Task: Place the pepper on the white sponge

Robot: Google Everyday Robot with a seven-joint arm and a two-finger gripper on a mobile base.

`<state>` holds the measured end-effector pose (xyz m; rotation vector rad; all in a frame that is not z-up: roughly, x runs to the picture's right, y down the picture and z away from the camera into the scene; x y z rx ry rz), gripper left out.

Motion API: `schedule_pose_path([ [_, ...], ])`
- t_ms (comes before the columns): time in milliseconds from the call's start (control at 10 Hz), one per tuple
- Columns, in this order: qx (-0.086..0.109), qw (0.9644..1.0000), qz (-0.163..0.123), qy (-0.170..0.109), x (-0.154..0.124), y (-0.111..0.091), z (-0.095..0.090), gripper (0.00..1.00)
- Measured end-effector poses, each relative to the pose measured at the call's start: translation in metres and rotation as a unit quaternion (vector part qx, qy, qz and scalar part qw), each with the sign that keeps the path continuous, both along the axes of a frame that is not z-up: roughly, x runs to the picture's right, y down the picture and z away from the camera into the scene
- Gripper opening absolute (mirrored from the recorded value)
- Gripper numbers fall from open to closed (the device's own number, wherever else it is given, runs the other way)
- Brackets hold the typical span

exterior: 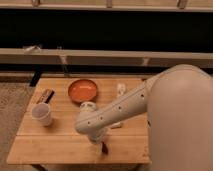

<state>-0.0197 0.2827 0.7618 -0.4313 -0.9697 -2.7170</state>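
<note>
the room behind is mostly a dark wall with a pale ledge (pixel 100 55) running across it, and a patch of speckled carpet (pixel 10 100) shows at the left. my own pale body shell (pixel 182 120) fills the right side. in front of it stands a light wooden table (pixel 55 142), and my arm (pixel 120 107) reaches across it from the right, sloping down toward the near edge. my claw (pixel 102 144) hangs at the end of the arm, low over the front of the table and right of its middle. the pepper (pixel 104 148), small and dark red, shows right at the claw's tip, close above the near edge. i cannot tell whether the claw is clenched on it or loose, since the wrist hides most of the claw. the orange bowl (pixel 82 91) sits toward the back of the table, showing only its orange inside. a white cup (pixel 42 114) stands upright at the left, and i cannot tell what it holds. a dark brown bar (pixel 45 96) lies just behind the cup. a narrow whitish object (pixel 121 90) lies right of the bowl. the white sponge (pixel 88 105) sits just in front of the bowl, partly behind my arm and well apart from the pepper.
</note>
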Motion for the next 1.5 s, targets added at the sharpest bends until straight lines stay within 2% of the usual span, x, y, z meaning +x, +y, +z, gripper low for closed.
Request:
schedule_pose_path([
  [200,-0.008,1.0000,0.003,0.000,-0.003,0.004,0.004,0.76],
  [600,-0.014,0.9999,-0.001,0.002,-0.009,0.008,0.009,0.36],
  [1000,-0.015,0.9999,0.001,-0.003,-0.008,0.005,0.006,0.01],
  [1200,-0.006,0.9998,0.007,-0.016,-0.008,-0.005,-0.004,0.00],
  [1500,0.012,0.9990,0.025,-0.036,-0.001,-0.036,-0.022,0.00],
])
